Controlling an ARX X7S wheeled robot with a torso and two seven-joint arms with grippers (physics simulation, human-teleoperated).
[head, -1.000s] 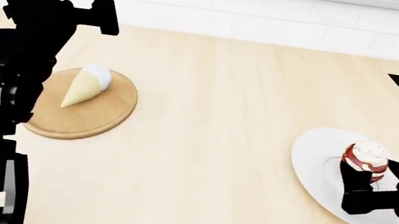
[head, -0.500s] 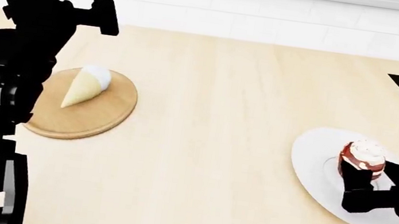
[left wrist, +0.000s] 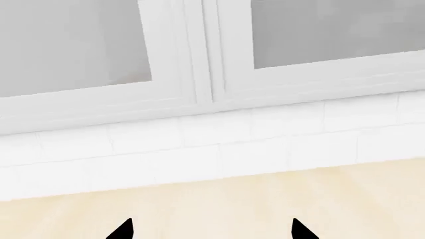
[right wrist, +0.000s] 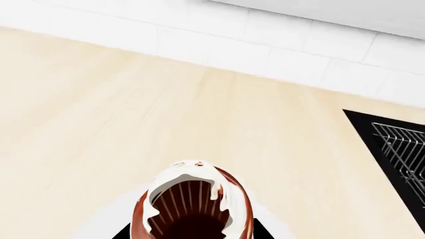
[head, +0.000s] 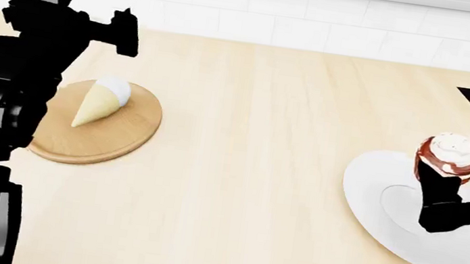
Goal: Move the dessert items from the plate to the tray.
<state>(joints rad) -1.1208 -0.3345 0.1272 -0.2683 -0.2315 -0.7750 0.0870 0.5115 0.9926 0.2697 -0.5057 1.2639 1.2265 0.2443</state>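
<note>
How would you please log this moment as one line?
right gripper: shut on cupcake, above plate | left gripper: open | cone: on disc

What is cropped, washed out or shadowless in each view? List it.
Head view: flat light, right gripper and left arm render featureless black. Right wrist view: red-brown-wrapped cupcake with white frosting cut by the frame edge. Left wrist view: pale window washed out, left gripper only two black tips.
</note>
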